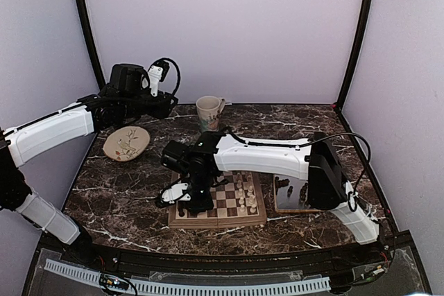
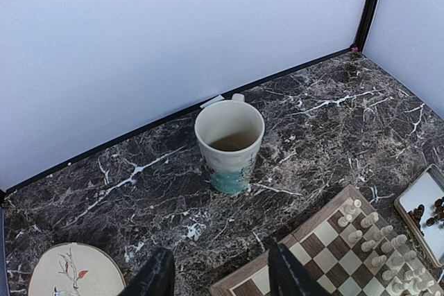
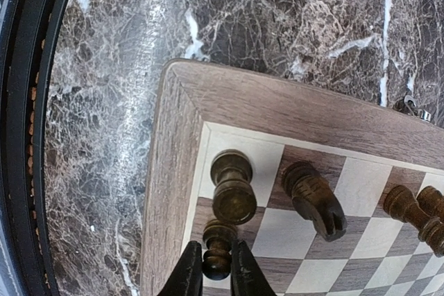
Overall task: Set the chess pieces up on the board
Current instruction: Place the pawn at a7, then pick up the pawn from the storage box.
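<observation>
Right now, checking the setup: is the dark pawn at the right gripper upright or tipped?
Upright: the dark pawn stands on the board, head toward the wrist camera.

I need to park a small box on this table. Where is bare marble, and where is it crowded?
Bare marble: front left, between the plate and the board; back right, behind the tray, right of the mug. Crowded: the board's left edge, where the right gripper pinches a dark pawn.

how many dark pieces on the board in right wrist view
5: rook on the corner square, knight beside it, pawn in the right pincer, two pieces at the right edge; others may be hidden
</observation>
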Motion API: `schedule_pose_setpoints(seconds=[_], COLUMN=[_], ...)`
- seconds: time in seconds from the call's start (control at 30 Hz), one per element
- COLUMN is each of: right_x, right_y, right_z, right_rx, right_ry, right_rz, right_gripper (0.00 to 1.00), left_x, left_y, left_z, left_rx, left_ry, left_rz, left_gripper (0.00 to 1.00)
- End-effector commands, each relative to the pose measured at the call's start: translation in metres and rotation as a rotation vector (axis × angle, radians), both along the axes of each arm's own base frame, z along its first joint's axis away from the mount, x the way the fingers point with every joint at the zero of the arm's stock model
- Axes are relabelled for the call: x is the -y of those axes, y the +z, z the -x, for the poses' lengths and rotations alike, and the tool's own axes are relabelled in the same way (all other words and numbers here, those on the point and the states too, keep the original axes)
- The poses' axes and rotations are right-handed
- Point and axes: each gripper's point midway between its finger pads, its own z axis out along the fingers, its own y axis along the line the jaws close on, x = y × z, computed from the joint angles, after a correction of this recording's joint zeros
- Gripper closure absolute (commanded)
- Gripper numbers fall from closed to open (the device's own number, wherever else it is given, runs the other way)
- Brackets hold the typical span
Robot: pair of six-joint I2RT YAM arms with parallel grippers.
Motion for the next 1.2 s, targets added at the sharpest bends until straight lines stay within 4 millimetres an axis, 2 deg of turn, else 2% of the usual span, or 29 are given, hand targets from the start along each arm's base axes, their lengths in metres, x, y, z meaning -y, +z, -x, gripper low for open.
schedule_pose_setpoints(seconds=[0.0,0.13,0.27,0.4,0.5,0.57,0.67,0.77,0.87,0.97,1.07,1.17], right_x=[-0.006,-0.008,-0.003,0.009,0.027,0.044,0.077,0.113,0.159,0.201,0.237,0.263], right_y=[-0.004,0.001,0.018,0.049,0.073,0.084,0.089,0.089,0.088,0.084,0.072,0.048], right_z=[0.006,0.004,0.0,-0.01,-0.019,-0.026,-0.038,-0.069,-0.106,-0.131,-0.139,-0.13], right_rx=[-0.01,-0.008,0.011,0.027,0.025,0.031,0.027,0.017,-0.01,0.0,-0.007,-0.037], right_ry=[0.008,0.002,-0.011,-0.041,-0.077,-0.105,-0.16,-0.273,-0.419,-0.54,-0.626,-0.666], right_rz=[-0.004,-0.012,-0.042,-0.087,-0.127,-0.149,-0.165,-0.179,-0.176,-0.171,-0.133,-0.055], right_gripper=[0.83,0.81,0.73,0.7,0.69,0.68,0.67,0.67,0.67,0.68,0.68,0.69], left_x=[-0.001,0.0,0.001,0.002,0.003,0.003,0.005,0.007,0.007,0.009,0.011,0.013], left_y=[0.009,0.008,0.006,0.004,0.001,-0.001,-0.004,-0.005,-0.007,-0.009,-0.012,-0.015], left_z=[0.001,0.001,0.0,0.0,-0.001,-0.001,-0.002,-0.002,-0.002,-0.002,-0.003,-0.003], left_rx=[0.02,0.018,0.011,0.004,-0.001,-0.005,-0.016,-0.023,-0.027,-0.033,-0.042,-0.054], left_ry=[-0.008,-0.011,-0.015,-0.019,-0.02,-0.022,-0.026,-0.033,-0.035,-0.04,-0.049,-0.056], left_rz=[0.008,0.006,0.005,0.004,0.0,-0.002,-0.005,-0.005,-0.008,-0.01,-0.01,-0.012], left_gripper=[0.52,0.52,0.52,0.52,0.52,0.52,0.52,0.52,0.52,0.52,0.52,0.52])
